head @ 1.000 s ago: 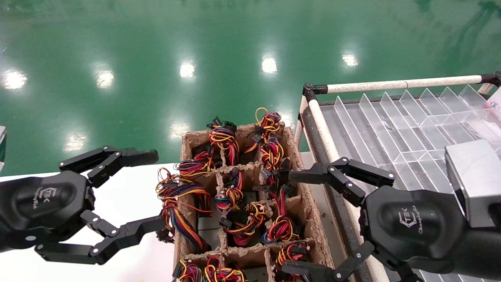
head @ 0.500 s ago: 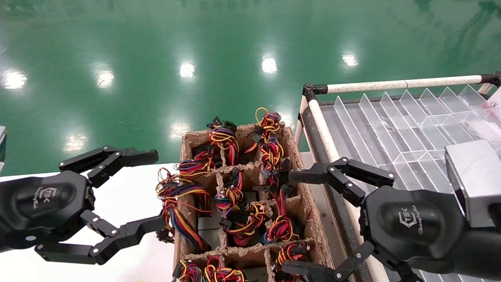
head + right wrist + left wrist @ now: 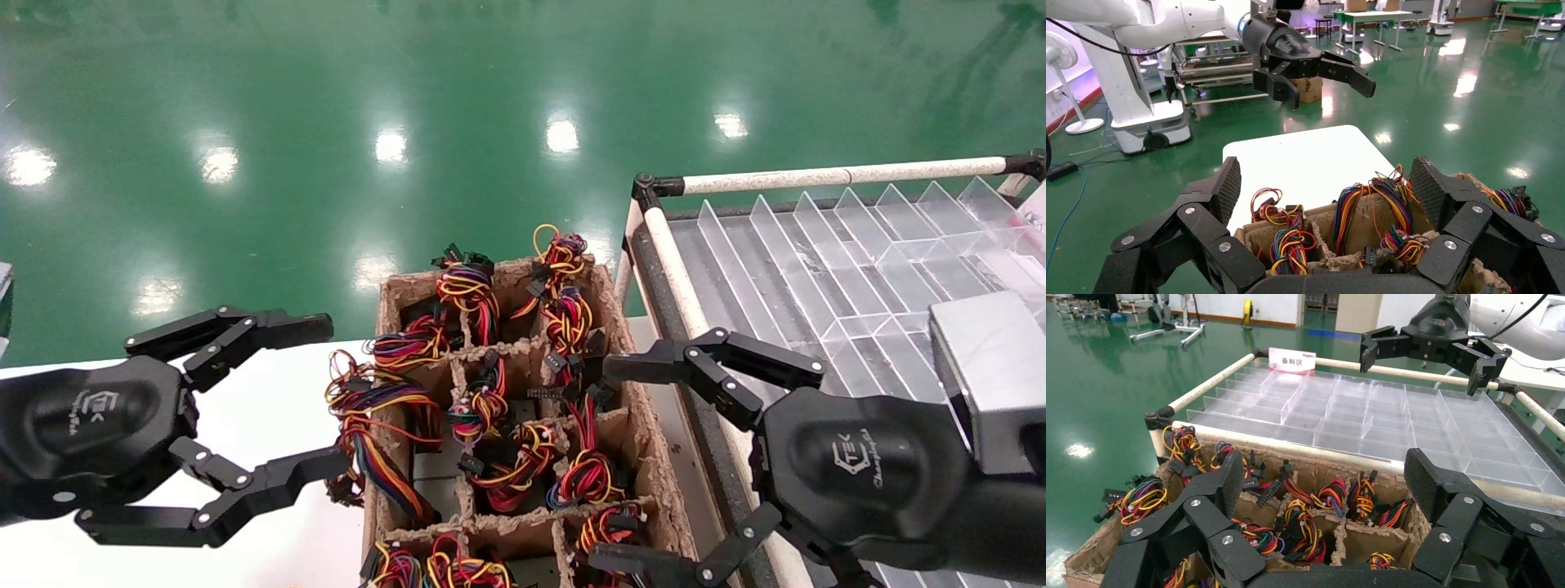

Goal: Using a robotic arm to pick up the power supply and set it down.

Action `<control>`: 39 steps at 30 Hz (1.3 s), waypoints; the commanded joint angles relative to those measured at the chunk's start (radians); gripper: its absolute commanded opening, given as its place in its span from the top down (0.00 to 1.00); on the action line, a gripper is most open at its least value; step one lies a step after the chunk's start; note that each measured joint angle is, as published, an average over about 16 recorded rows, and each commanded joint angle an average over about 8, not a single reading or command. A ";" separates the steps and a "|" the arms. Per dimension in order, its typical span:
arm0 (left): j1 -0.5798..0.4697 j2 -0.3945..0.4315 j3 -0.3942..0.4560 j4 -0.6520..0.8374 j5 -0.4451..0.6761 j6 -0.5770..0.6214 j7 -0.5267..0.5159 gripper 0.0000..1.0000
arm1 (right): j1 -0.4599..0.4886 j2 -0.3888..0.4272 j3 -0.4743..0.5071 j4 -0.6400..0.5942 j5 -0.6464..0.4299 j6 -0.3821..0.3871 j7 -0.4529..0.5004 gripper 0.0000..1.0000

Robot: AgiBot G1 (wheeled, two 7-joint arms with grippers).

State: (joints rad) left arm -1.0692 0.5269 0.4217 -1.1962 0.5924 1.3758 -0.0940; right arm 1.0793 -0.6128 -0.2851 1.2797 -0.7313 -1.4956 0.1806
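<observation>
Several power supplies stand in the cells of a brown pulp box [image 3: 645,425]. Mostly their red, yellow and black wire tails [image 3: 482,408] show, with a grey body [image 3: 435,475] low in one cell. My left gripper [image 3: 331,396] hangs open just left of the box, one finger beside the outer wires. My right gripper [image 3: 605,464], on the arm with the silver forearm [image 3: 989,376], is open at the box's right wall. The left wrist view has the open left gripper [image 3: 1324,474] facing the wire-filled cells [image 3: 1303,520]. The right gripper [image 3: 1327,177] is likewise open over wire tails [image 3: 1223,239].
A clear tray with dividers [image 3: 817,245] lies right of the box inside a white tube frame [image 3: 842,174]. The box rests on a white table [image 3: 261,408] with green floor beyond. Each wrist view shows the other gripper farther off, the right [image 3: 1425,346] and the left [image 3: 1309,67].
The left gripper has edged very slightly toward the box. The right gripper and the wires have not moved.
</observation>
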 commanded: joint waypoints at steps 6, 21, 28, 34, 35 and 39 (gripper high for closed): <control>0.000 0.000 0.000 0.000 0.000 0.000 0.000 1.00 | 0.000 0.000 0.000 0.000 0.000 0.000 0.000 0.00; 0.000 0.000 0.000 0.000 0.000 0.000 0.000 1.00 | 0.006 -0.005 -0.005 -0.014 -0.034 0.043 0.002 0.00; 0.000 0.000 0.000 0.000 0.000 0.000 0.000 1.00 | 0.052 -0.056 -0.038 -0.021 -0.160 0.181 0.013 0.00; 0.000 0.000 0.000 0.000 0.000 0.000 0.000 1.00 | 0.151 -0.159 -0.123 -0.041 -0.361 0.307 0.033 0.00; 0.000 0.000 0.000 0.000 0.000 0.000 0.000 1.00 | 0.171 -0.181 -0.140 -0.052 -0.397 0.323 0.031 0.00; 0.000 0.000 0.000 0.000 0.000 0.000 0.000 1.00 | 0.258 -0.284 -0.205 -0.126 -0.526 0.367 0.004 0.00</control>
State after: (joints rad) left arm -1.0692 0.5269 0.4217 -1.1962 0.5924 1.3758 -0.0940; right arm 1.3350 -0.8964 -0.4839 1.1389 -1.2407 -1.1382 0.1731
